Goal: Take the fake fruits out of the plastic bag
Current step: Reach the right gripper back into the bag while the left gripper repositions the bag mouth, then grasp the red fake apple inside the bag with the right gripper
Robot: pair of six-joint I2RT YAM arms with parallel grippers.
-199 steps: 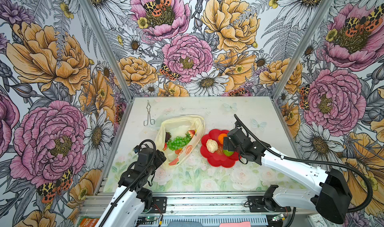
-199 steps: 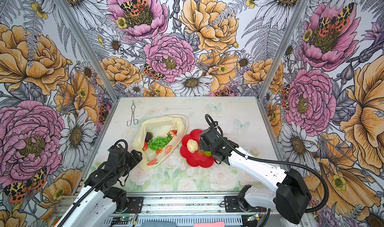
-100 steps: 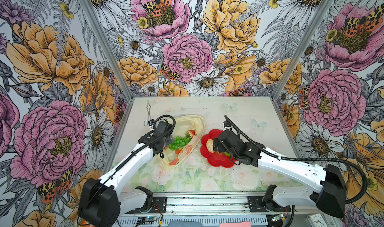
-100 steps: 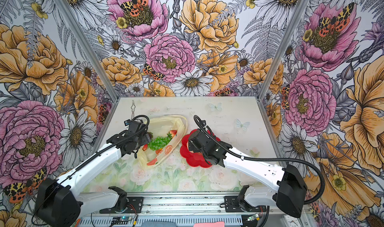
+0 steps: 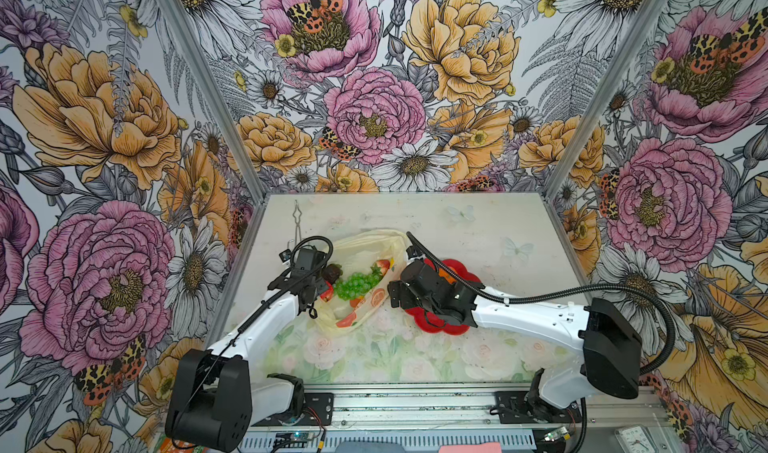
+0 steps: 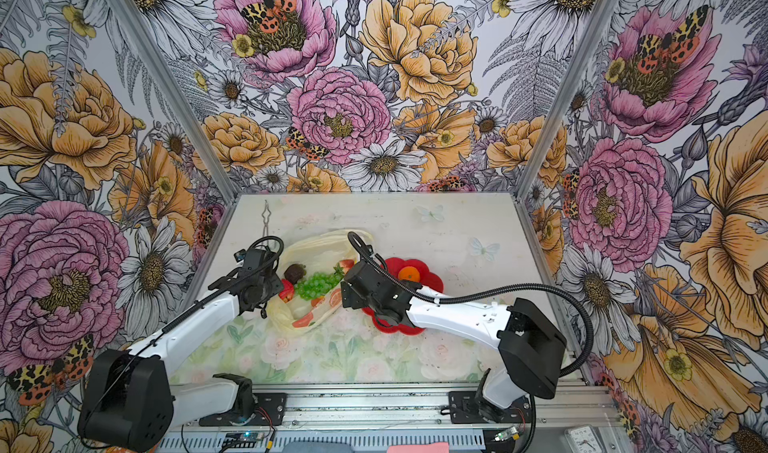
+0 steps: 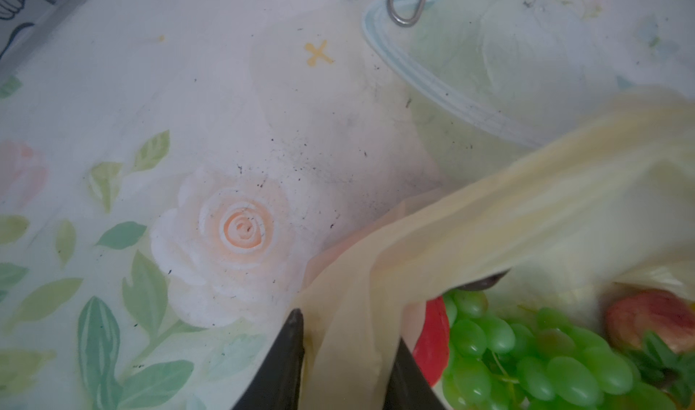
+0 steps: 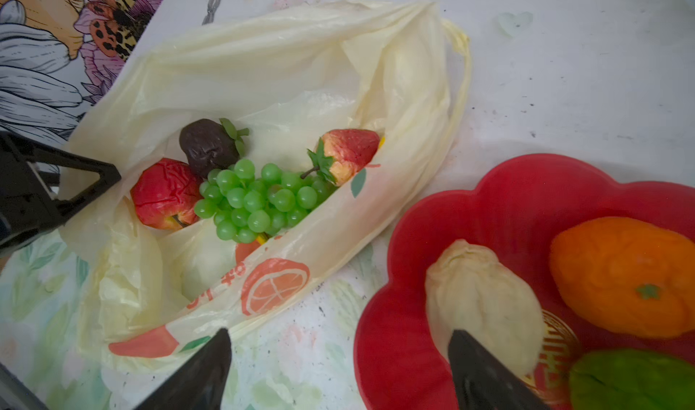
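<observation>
The plastic bag (image 5: pixel 368 245) is lying beside the red plate (image 8: pixel 507 209) with fake fruits (image 8: pixel 255 201) inside, the left gripper (image 7: pixel 348 331) closing on its rim, likely to hold the mouth open for the right gripper (image 8: pixel 338 333) hovering with fingers (image 8: pixel 205 374) spread.

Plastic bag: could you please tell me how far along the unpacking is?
Done: orange, cream piece and green fruit lie on the red plate. Grippers: left tool is closing on the plastic bag's edge; right tool hangs open. Left inside: apple, dark brown fruit, grapes, strawberry.
</observation>
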